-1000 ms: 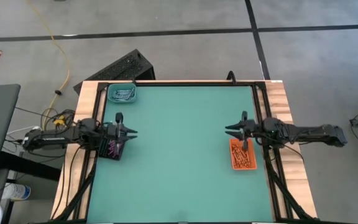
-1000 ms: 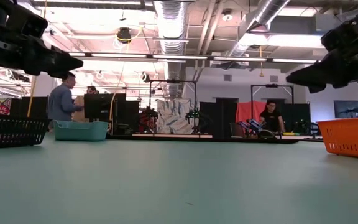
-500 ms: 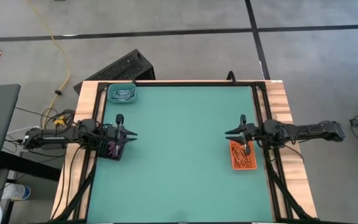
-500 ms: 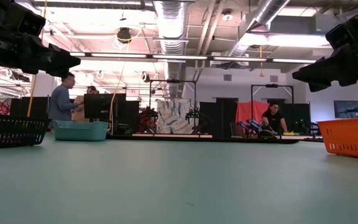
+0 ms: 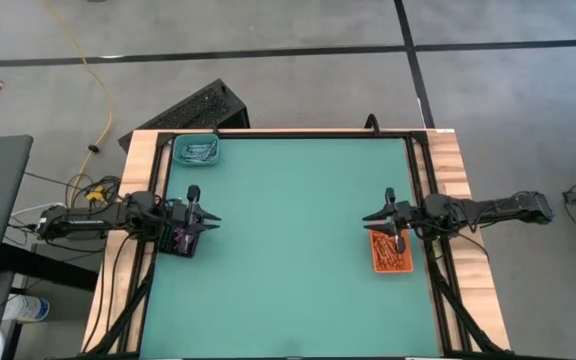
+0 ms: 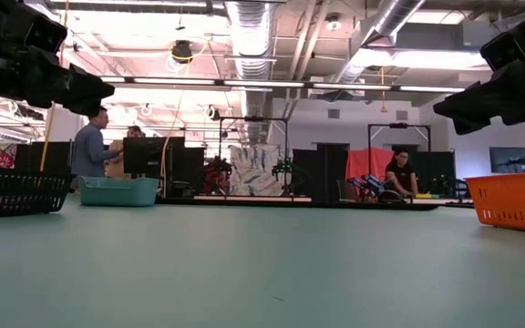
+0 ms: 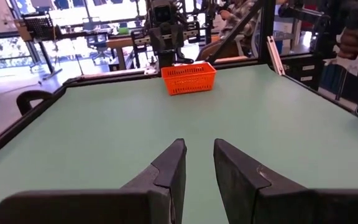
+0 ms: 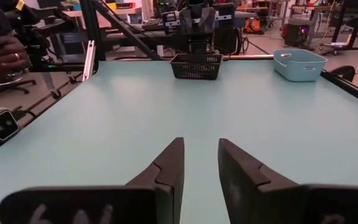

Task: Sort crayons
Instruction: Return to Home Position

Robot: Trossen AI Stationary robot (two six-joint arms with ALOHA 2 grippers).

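The crayons lie sorted in three small trays. Orange-red crayons [image 5: 391, 254] fill the orange tray [image 5: 376, 262] at the table's right edge. Purple crayons [image 5: 181, 239] lie in the black tray [image 5: 174, 250] at the left edge. Pale crayons [image 5: 200, 152] lie in the teal tray [image 5: 180, 158] at the far left corner. My left gripper [image 5: 217, 216] hovers level above the black tray and points toward the table's middle; it is open [image 7: 198, 155] with nothing between its fingers. My right gripper [image 5: 366, 215] hovers above the orange tray's far end, facing the left one, open [image 8: 201, 155] and holding nothing.
The green table top between the two grippers is bare. A dark frame runs along the table's edges [image 5: 416, 170]. Beyond the far edge, people [image 6: 89, 146] stand and sit in the room.
My right gripper has swung a little toward the table's near edge, above the orange tray, still level and with the same gap between its fingers.
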